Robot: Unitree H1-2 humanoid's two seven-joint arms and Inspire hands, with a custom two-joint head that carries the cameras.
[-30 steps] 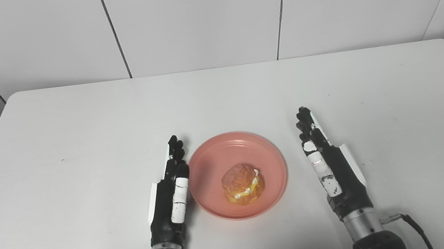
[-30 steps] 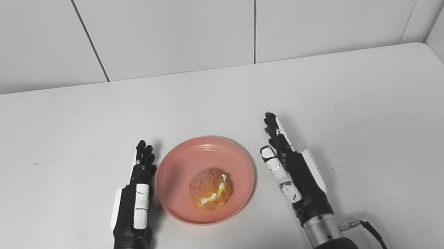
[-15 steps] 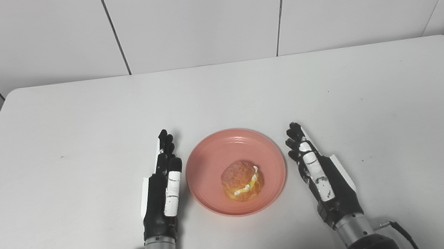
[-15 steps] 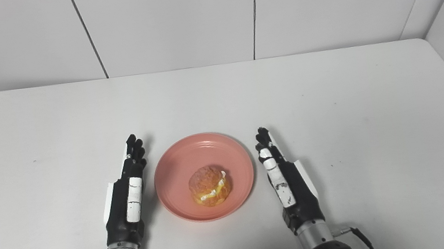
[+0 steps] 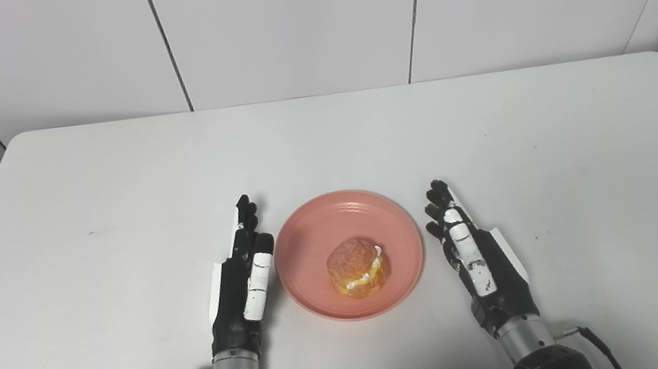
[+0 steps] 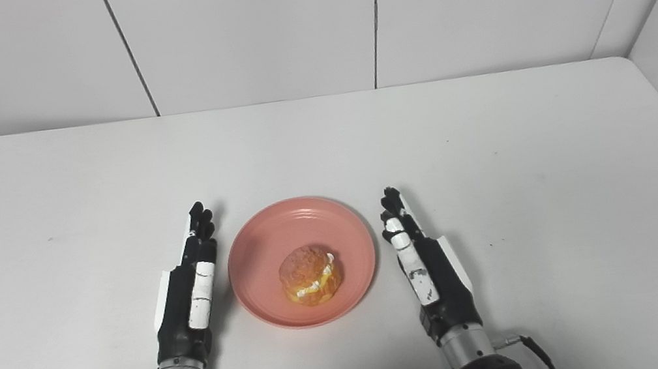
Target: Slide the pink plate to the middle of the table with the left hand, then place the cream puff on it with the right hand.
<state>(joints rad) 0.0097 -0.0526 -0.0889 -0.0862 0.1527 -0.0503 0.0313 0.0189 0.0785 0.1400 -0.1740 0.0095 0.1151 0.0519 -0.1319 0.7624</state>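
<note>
A golden, cream-filled puff (image 5: 359, 268) is sitting on the round pink plastic plate (image 5: 313, 250), between the left robot hand (image 5: 241, 287) and the right robot hand (image 5: 476, 253), both lying released with fingers straight on the white desk (image 5: 107, 200). The remaining risk is judged small: either hand, lying just beside the rim, nudging the plate while pulling away.
</note>
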